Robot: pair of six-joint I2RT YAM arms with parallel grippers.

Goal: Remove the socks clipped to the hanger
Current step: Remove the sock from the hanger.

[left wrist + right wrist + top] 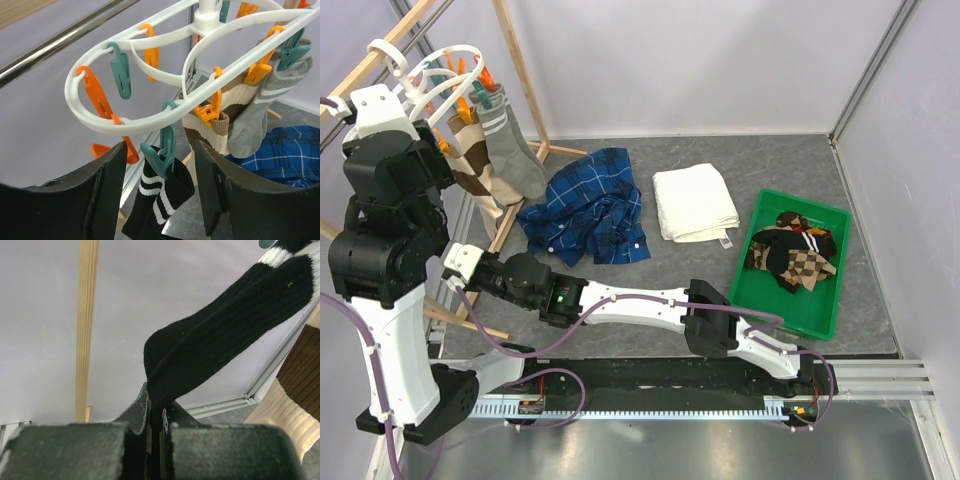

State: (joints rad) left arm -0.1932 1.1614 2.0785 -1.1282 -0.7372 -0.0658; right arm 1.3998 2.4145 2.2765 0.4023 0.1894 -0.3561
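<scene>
The white round hanger (448, 52) hangs at the far left from the rack; its ring (150, 120) fills the left wrist view. A black sock with white stripes (160, 200) hangs from a teal clip (164, 152). My left gripper (159, 146) is open, one jaw on each side of that clip and the sock's cuff. My right gripper (156, 412) is shut on the black sock's (215, 330) lower end, under the hanger (457, 262). A brown-and-beige striped sock (210, 130) and a grey sock (250, 125) hang from orange and teal clips.
A green tray (820, 305) at the right holds several checkered and black socks (790, 250). A blue plaid shirt (590, 215) and a folded white towel (695, 200) lie on the grey table. Wooden rack poles (520, 70) stand beside the hanger.
</scene>
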